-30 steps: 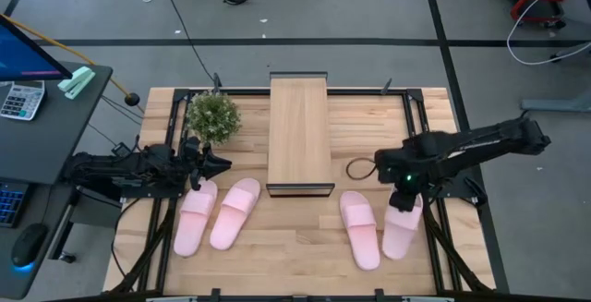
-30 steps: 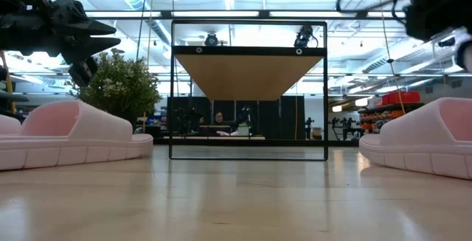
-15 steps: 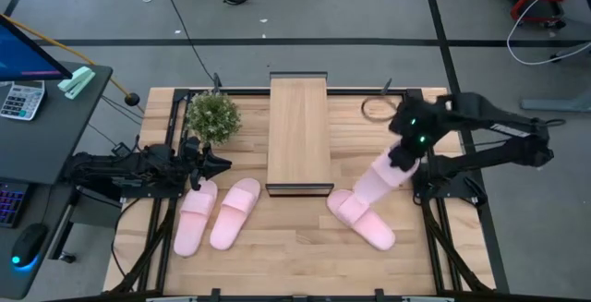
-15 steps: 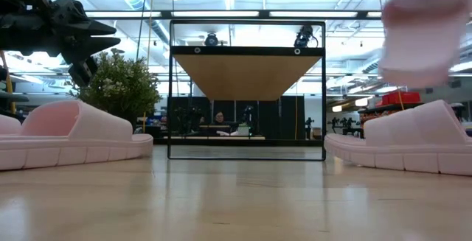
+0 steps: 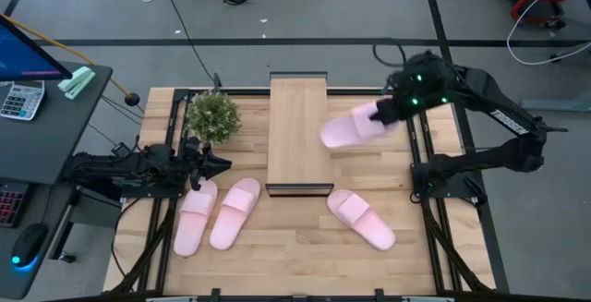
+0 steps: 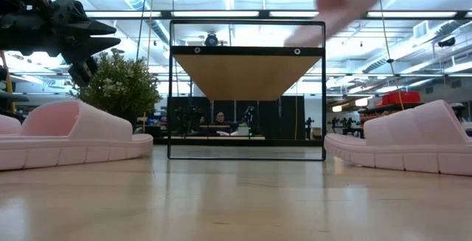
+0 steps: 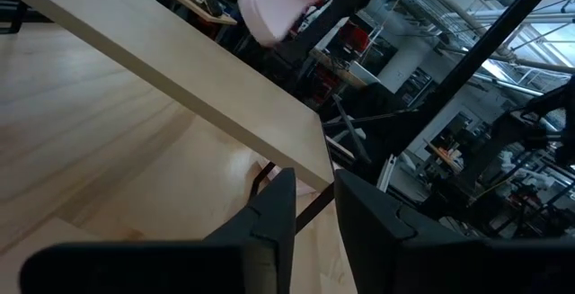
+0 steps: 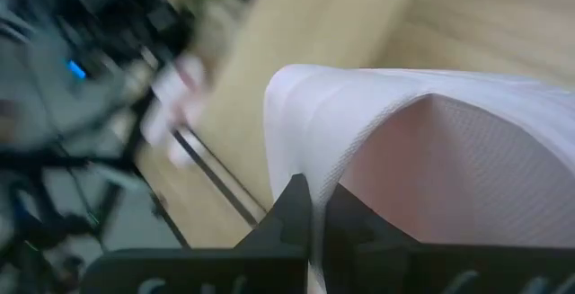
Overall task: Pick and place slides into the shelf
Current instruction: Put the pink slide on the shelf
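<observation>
Since the earlier frame, my right end effector (image 5: 383, 113) had carried one pinched slide (image 5: 349, 128) up beside the shelf (image 5: 298, 133). My left end effector (image 5: 211, 164), nearly closed, waited by the plant (image 5: 212, 114). Three slides remained on the tabletop (image 5: 305, 247); none was shelved. A workshop lay beyond.

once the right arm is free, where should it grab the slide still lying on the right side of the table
Probably from straight above, pinching one side wall of the wide strap on the remaining right slide. It lies flat, sole down and angled diagonally in front of the shelf, with open table around it. The right gripper currently carries another slide.
</observation>
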Robot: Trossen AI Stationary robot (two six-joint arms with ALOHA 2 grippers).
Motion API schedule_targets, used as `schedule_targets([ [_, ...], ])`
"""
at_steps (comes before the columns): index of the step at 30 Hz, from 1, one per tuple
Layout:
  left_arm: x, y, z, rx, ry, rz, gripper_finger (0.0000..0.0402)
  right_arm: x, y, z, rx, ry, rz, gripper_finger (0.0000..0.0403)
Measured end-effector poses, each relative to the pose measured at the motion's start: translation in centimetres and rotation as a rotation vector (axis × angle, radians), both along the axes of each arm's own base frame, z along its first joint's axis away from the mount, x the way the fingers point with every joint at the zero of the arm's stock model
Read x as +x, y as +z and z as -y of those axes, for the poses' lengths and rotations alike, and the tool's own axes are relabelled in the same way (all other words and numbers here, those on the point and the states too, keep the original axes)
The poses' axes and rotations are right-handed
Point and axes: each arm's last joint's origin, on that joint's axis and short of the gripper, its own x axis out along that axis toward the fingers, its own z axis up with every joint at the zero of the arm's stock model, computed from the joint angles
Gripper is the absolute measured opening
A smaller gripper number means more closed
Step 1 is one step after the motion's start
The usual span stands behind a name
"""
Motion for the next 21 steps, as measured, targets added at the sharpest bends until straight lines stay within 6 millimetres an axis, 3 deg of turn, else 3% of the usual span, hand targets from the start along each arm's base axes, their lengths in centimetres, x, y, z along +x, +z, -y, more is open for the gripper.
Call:
schedule_targets([
  [11, 0.0, 0.0, 0.0, 0.000, 0.000, 0.001, 0.0083, 5.6, 0.2, 4.1, 0.052, -0.088, 0.259, 0.0007],
  [21, 0.0, 0.0, 0.0, 0.001, 0.000, 0.001, 0.0087, 9.7, -1.6, 1.6, 0.144, -0.019, 0.203, 0.0007],
])
